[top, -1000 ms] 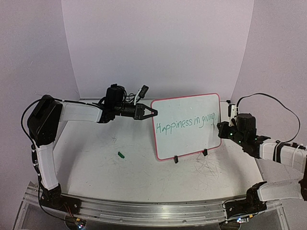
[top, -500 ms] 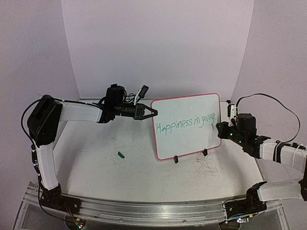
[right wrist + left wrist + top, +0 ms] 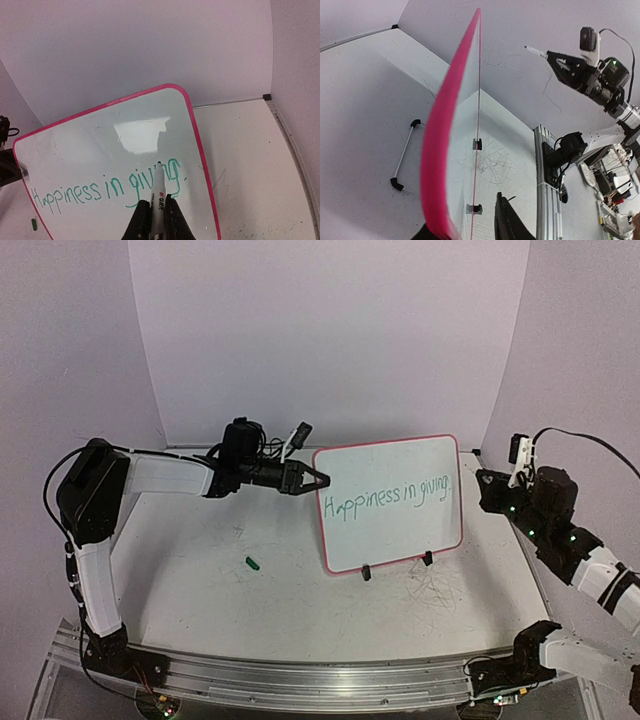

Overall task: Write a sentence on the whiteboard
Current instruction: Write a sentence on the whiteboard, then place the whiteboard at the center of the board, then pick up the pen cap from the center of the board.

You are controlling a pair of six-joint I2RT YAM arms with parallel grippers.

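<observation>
1. Plainly, the whiteboard (glossy white, pink-red rim) stands on two black clip feet at centre right of the top view, on the table.
2. The sentence, thin green handwriting across the board's middle, reads "Happiness in giving."
3. The left tool reaches in level from the left, its fingers apart on either side of the board's left edge.
4. The right tool hangs right of the board and clear of it. It is clamped on a marker whose tip points at the lettering.
</observation>
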